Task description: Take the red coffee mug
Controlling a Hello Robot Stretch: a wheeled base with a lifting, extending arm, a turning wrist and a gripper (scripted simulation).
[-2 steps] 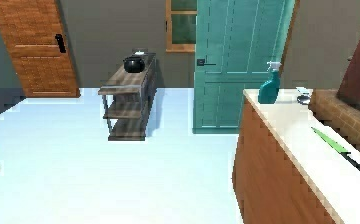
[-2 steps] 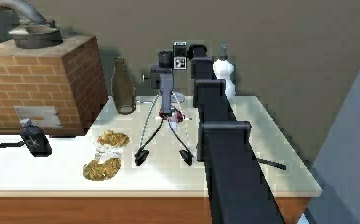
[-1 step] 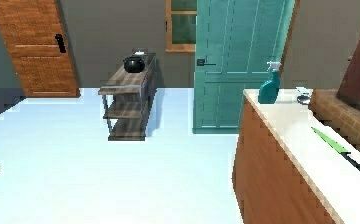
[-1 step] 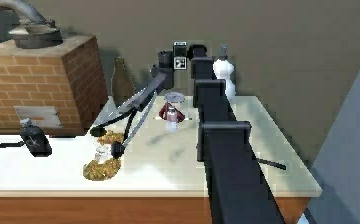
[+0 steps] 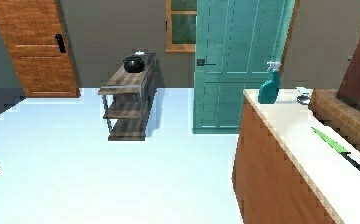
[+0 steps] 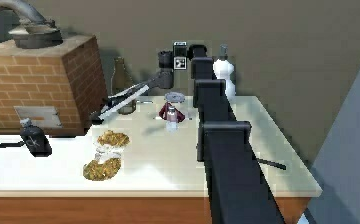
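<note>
Red mug (image 6: pixel 173 112) on pale countertop (image 6: pixel 158 168)

No writing, label, number or sign here is legible.

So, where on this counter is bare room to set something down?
One bare patch: the counter's near-left corner, bordered by the dark flat item and the brown crumbly pieces. Another: right of the arm, up to the counter's edge, beyond a thin dark stick. Crowded: between the brick block and the arm, around the red-and-white cup.
</note>
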